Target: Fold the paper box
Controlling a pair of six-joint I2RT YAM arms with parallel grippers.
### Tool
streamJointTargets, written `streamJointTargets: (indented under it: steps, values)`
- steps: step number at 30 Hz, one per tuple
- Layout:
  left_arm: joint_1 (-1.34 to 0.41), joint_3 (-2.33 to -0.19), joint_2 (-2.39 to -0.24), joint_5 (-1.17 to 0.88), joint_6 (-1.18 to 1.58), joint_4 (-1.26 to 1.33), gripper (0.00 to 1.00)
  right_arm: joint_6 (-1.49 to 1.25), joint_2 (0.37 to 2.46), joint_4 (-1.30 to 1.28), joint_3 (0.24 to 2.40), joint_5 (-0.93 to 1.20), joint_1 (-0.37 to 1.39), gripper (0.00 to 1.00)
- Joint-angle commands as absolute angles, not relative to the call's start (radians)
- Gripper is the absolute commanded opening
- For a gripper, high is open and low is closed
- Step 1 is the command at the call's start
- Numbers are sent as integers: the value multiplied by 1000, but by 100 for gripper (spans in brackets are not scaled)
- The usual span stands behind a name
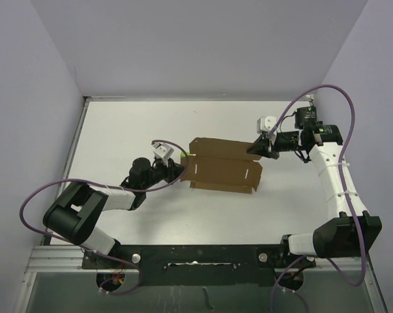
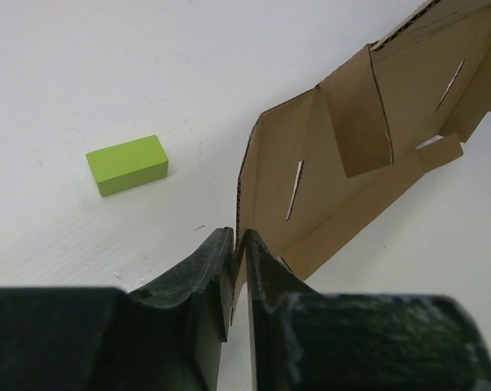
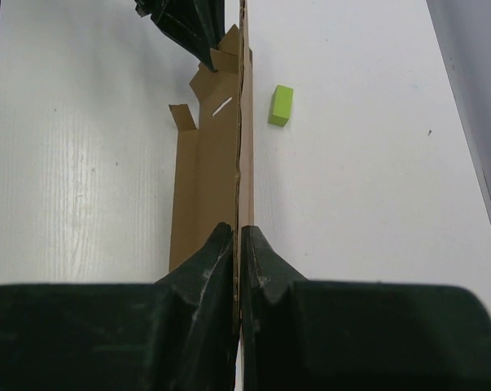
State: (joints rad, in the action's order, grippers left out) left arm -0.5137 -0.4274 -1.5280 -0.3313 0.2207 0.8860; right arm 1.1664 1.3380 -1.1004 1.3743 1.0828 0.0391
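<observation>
The paper box (image 1: 223,166) is a brown cardboard die-cut with slits and tabs, in the middle of the white table, partly raised between both arms. My left gripper (image 1: 180,163) is shut on its left edge; in the left wrist view the gripper (image 2: 238,238) pinches a thin upright wall of the box (image 2: 367,138). My right gripper (image 1: 256,149) is shut on the right end; in the right wrist view the gripper (image 3: 238,232) clamps the edge-on sheet of the box (image 3: 212,187), with the left gripper's fingers at its far end.
A small yellow-green block (image 2: 127,164) lies on the table next to the box's left end; it also shows in the right wrist view (image 3: 281,105) and from above (image 1: 191,154). Purple walls stand at the back and sides.
</observation>
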Motion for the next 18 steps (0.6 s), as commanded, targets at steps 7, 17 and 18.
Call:
streamJointTargets:
  steps: [7,17,18]
  values:
    - [-552,-481,-1516,-271,151,939,0,1097,1431,-1170,1426,1186,34,0]
    - [-569,-460,-1594,-255,88,1098,0,999,1549,-1242,1506,1248,0,0]
    - [-569,-453,-1601,-257,83,1116,0,984,1557,-1240,1512,1255,-9,0]
